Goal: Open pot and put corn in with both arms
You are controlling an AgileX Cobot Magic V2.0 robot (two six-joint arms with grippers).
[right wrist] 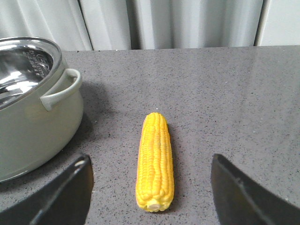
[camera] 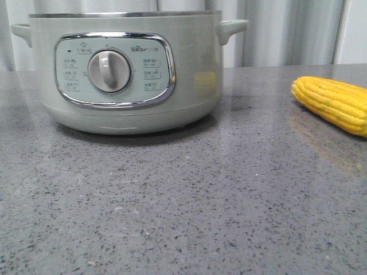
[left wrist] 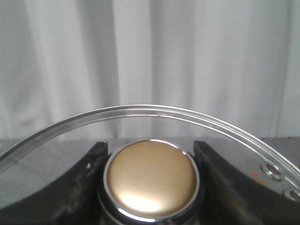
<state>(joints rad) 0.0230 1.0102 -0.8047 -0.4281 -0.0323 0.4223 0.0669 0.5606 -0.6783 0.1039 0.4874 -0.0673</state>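
The pale-green pot stands at the back left of the table, with no lid on it. In the right wrist view its steel inside shows open. My left gripper is shut on the gold knob of the glass lid, with the curtain visible behind the lid. The yellow corn lies on the table to the right of the pot. My right gripper is open well above the table, its fingers on either side of the corn and apart from it. Neither gripper shows in the front view.
The grey speckled table stretches in front of the pot. A pale curtain hangs behind it. The pot's side handle juts toward the corn.
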